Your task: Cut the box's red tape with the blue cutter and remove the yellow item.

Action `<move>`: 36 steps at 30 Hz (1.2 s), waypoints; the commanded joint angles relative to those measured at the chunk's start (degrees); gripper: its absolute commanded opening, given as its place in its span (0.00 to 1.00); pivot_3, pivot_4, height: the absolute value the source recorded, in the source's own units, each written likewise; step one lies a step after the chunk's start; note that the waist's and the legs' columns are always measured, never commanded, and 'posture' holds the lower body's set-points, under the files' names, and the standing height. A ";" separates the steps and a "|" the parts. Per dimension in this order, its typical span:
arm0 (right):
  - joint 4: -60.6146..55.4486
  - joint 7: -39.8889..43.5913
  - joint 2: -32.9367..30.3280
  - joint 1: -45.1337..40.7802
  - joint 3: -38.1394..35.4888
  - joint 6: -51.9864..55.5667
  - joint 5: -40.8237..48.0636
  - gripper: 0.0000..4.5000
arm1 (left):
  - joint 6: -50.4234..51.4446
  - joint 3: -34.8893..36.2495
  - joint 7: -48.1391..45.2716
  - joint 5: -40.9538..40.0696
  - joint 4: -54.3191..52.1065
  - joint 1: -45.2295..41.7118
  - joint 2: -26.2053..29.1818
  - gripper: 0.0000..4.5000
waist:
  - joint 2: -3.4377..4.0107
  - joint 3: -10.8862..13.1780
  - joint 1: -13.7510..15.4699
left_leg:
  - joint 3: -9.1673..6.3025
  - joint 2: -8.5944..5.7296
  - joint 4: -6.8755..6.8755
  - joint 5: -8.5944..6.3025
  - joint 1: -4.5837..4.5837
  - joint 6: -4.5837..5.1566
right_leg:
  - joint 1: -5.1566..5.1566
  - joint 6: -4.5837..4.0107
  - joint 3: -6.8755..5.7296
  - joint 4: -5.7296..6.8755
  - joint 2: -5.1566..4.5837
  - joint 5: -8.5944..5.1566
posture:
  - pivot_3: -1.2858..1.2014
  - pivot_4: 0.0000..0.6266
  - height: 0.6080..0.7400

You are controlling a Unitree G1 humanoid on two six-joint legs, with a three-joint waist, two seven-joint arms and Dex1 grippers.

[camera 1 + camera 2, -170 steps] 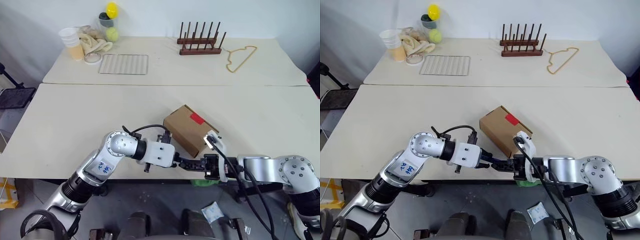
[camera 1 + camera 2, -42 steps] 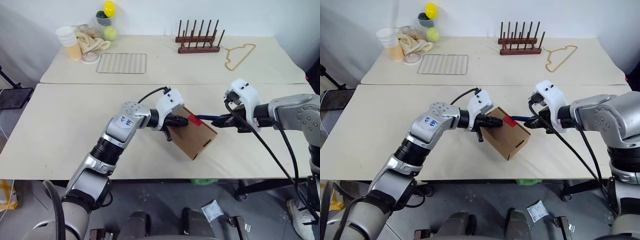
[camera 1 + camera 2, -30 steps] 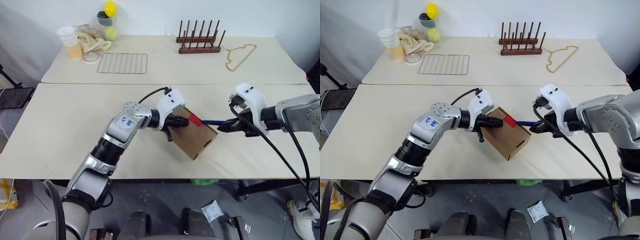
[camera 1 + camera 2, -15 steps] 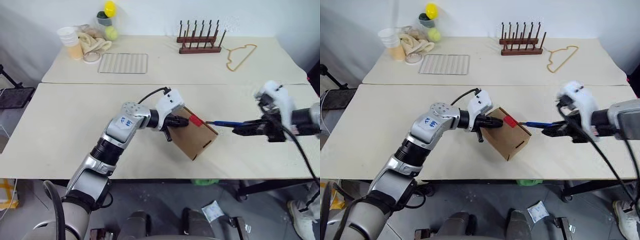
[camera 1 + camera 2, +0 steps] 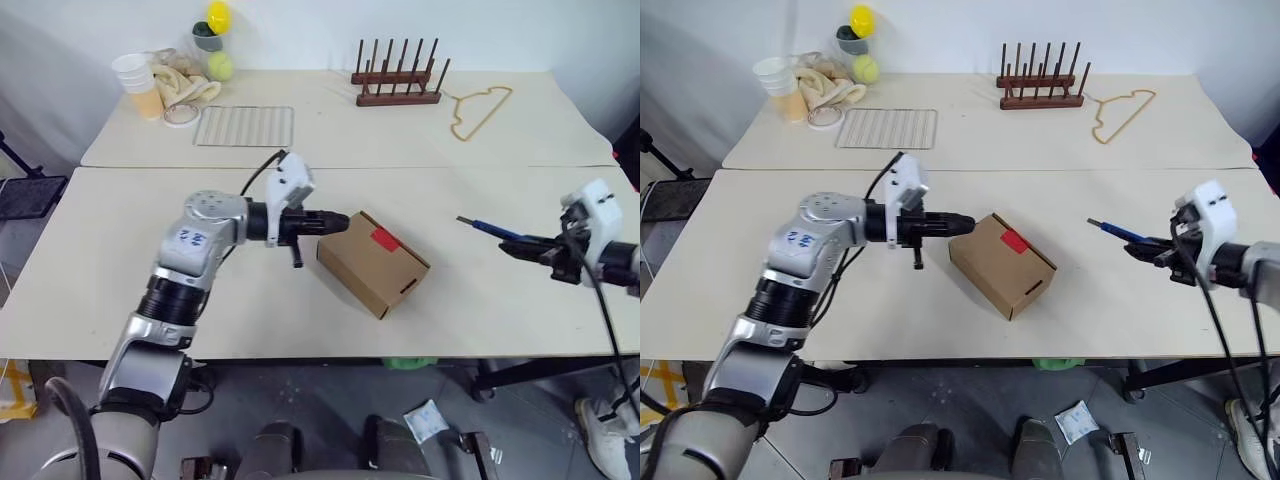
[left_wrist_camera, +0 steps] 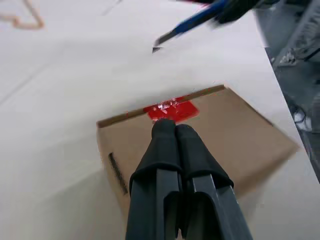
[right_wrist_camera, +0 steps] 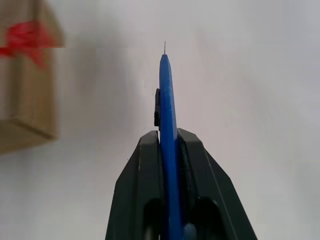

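1. L claw: fingers pressed together, nothing held. Tips just beside the box, at its top corner; can't tell if touching.
2. Box on the near table, lid shut, sits between the two claws, much closer to L.
3. Red tape on box lid edge, just past L claw tips toward R claw. In L wrist view it lies right ahead of the fingertips.
4. R claw: clamped on the blue cutter, blade end sticks out ahead of claw toward the box, well apart from it, above table.
5. Writing: small blue handwritten mark on L arm's silver joint, not readable. No brand or print readable on box or cutter.
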 commanded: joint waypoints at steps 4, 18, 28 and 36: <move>18.31 2.33 4.72 -1.67 4.92 -21.77 -13.01 0.01 | -1.95 4.52 -3.52 -1.39 -1.50 3.09 6.94 0.00 | -0.02 0.01 -0.16 | -0.01 0.00 0.03 0.01 0.00 0.02 | 0.01 0.00 -0.01 0.00 0.00 0.00 | 0.52 0.24 1.00; 20.13 16.93 1.16 -2.42 -2.00 -39.90 -12.52 0.98 | 5.33 7.87 0.95 -3.83 -19.07 23.59 12.85 0.00 | 0.13 0.05 -0.30 | 0.00 0.07 -0.04 0.00 0.16 0.00 | 0.10 0.01 0.02 0.01 -0.01 0.00 | 0.52 0.24 1.00; 13.49 9.74 13.08 -8.43 12.85 -46.04 -26.49 0.45 | 6.97 1.84 10.55 -1.34 -23.38 26.42 4.92 0.00 | 0.08 0.02 -0.16 | 0.05 0.10 -0.05 -0.04 0.59 -0.07 | 0.38 -0.01 0.18 0.07 0.01 0.01 | 0.52 0.24 1.00; 10.73 12.10 20.09 -8.45 16.62 -46.91 -26.07 0.00 | 8.09 -2.76 18.85 3.48 -16.44 20.96 -2.72 0.00 | 0.09 0.02 0.01 | 0.06 0.03 -0.07 -0.05 0.45 -0.09 | 0.28 -0.01 0.08 0.08 0.00 0.01 | 0.52 0.24 1.00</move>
